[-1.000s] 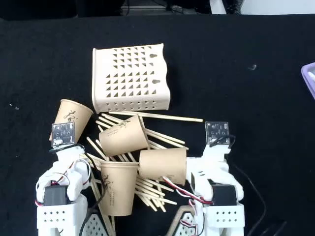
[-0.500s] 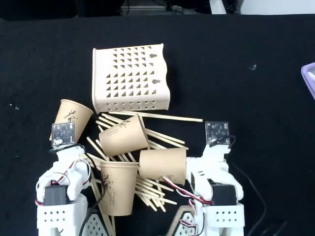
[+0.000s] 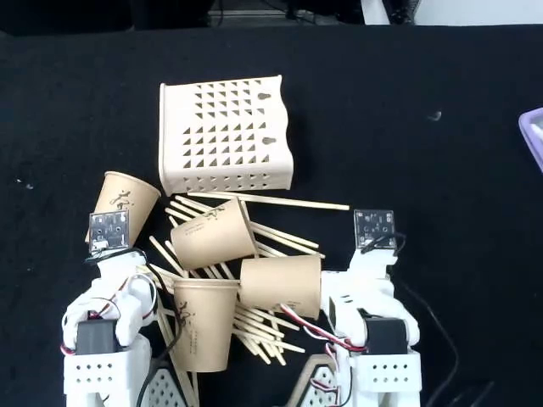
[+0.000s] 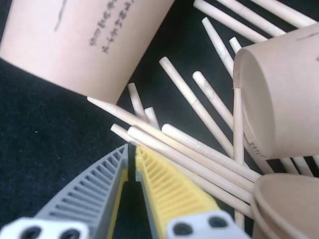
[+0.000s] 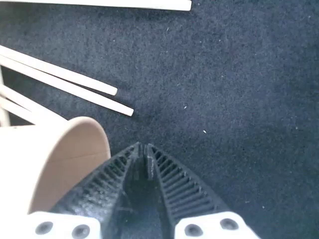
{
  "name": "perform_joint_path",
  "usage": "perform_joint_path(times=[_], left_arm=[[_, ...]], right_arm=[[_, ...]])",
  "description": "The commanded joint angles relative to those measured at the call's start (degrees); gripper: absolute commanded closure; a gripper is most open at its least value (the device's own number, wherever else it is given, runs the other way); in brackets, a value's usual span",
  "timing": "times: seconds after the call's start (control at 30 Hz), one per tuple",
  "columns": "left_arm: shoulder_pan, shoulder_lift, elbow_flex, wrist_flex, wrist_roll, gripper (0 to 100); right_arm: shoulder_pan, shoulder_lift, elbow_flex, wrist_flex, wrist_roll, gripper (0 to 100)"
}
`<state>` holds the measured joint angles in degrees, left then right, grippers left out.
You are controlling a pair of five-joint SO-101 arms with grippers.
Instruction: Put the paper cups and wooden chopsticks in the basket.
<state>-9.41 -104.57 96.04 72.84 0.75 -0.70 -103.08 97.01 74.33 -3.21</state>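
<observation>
A cream perforated basket [image 3: 226, 136] lies on the black table. Below it, several paper cups lie tipped over on a scatter of wooden chopsticks [image 3: 254, 233]: one cup [image 3: 124, 202] at the left, one [image 3: 213, 234] in the middle, one [image 3: 281, 285] lower right, one [image 3: 204, 323] at the bottom. My left gripper [image 4: 132, 149] is shut and empty, its tips touching the ends of chopsticks [image 4: 189, 154] beside a cup [image 4: 79, 40]. My right gripper [image 5: 143, 149] is shut and empty over bare cloth, next to a cup's rim [image 5: 65, 159] and two chopstick ends [image 5: 89, 92].
Both arms' white bases [image 3: 102, 356] [image 3: 377, 348] sit at the table's near edge. A purple object [image 3: 533, 131] pokes in at the right edge. Black cloth [image 3: 441, 212] stretches open to the right and behind the basket.
</observation>
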Motion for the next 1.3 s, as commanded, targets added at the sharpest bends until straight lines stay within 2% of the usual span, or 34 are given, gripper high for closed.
perform_joint_path(times=[0.0, 0.3, 0.37, 0.47, 0.6, 0.8, 0.87, 0.9, 1.0, 1.2, 1.27], left_arm=[[-0.3, 0.2, 1.3, 0.2, 0.0, 97], [-0.6, 0.2, 1.3, 0.2, -0.2, 97], [-0.9, 0.2, 1.1, -0.2, -0.4, 97], [-1.3, 0.2, -2.9, 0.3, -0.4, 97], [-10.1, 0.2, -11.5, -0.2, -0.4, 97], [-23.7, 0.2, -32.1, -0.3, -0.5, 97], [-25.5, 0.2, -38.9, -0.4, -2.5, 97], [-26.2, 0.2, -41.8, -1.1, -6.0, 97], [-25.4, 0.2, -46.5, -5.9, -16.0, 97], [-20.7, 2.4, -47.5, -19.3, -15.6, 97], [-18.2, 7.2, -46.3, -21.4, -15.6, 92]], right_arm=[[0.9, -5.1, -0.5, 0.4, -0.4, 98.6], [-0.6, -5.1, -0.5, 0.3, -0.1, 98.6], [-1.8, -5.1, -0.8, -1.5, -0.1, 98.6], [0.5, -5.1, -4.0, -5.8, -0.1, 98.6], [6.7, -5.1, -14.5, -10.4, -0.1, 98.6], [14.2, -5.1, -26.3, -21.3, 0.3, 98.5], [14.6, -5.1, -27.6, -23.8, 4.4, 96.1], [14.5, -5.1, -28.3, -25.0, 6.4, 93.3], [9.8, -4.4, -32.4, -26.2, 6.2, 85.2], [-3.1, 2.4, -52.9, -15.9, 6.3, 86.1], [-5.9, 8.8, -60.8, -12.7, 6.2, 86.1]])
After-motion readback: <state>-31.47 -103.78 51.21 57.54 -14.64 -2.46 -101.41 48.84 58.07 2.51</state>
